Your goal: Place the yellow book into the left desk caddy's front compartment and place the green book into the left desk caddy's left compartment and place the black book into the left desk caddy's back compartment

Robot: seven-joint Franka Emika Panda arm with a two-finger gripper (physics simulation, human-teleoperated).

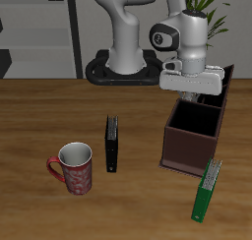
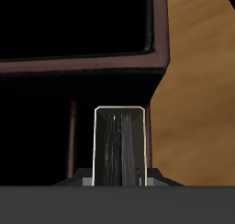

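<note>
My jaws (image 1: 194, 90) hang over the caddy (image 1: 193, 136), the dark maroon box standing toward the back of the desk (image 1: 39, 126). From the front view I can see my wrist just above the box's open top, with the fingers reaching down toward its rim. In my own wrist view a small book with a dark, grey-streaked cover (image 2: 119, 147) stands upright between my jaws, which are clamped on it; its light edges frame the face. This is the yellow book, held up off the desk above the caddy. Beyond it I see the caddy's dark inside, a maroon wall and a thin divider, but I cannot tell which compartment lies under the book.

The black book (image 1: 112, 144) stands upright on the desk, well apart from the caddy, nearer the middle. The green book (image 1: 207, 191) lies on the desk just in front of the caddy, close to its front corner and tilted slightly, near the desk's front edge. A red mug (image 1: 74, 167) with a patterned side stands upright near the black book, a little closer to the front edge. A leafy plant (image 1: 209, 3) shows behind my arm at the back.
</note>
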